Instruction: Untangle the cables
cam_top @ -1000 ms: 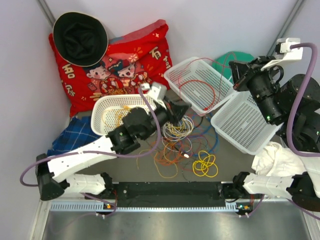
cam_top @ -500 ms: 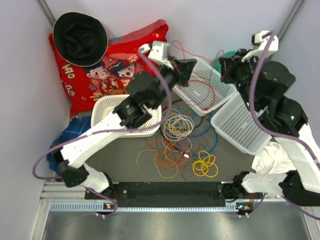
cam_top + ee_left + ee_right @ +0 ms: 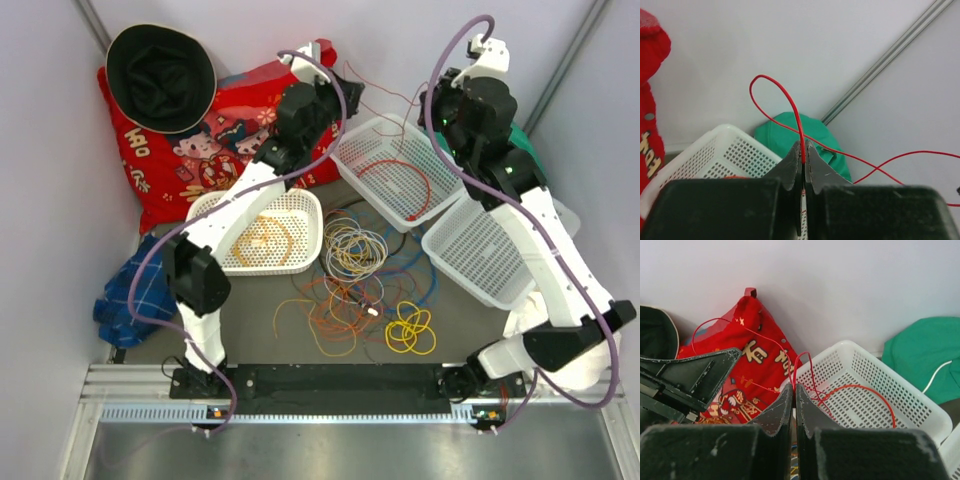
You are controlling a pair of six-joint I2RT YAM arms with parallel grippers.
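Grey tabletop (image 3: 250,325), pale walls on 3 sides. Landmark: white perforated plastic basket (image 3: 372,140) at centre-back. Both arms reach above it. Left gripper (image 3: 803,150) has its fingers clamped on a thin red wire (image 3: 771,80). Right gripper (image 3: 793,390) has its fingers pressed together, and the same red wire looks pinched between them. The wire loops loosely between the 2 grippers, over the basket. A mixed heap of coloured cables (image 3: 350,270) lies on the table in front of the basket. The step looks like separating 1 wire from that heap. Next you'd likely lower it into the basket and let go. Watch for loose loops snagging the basket rim.
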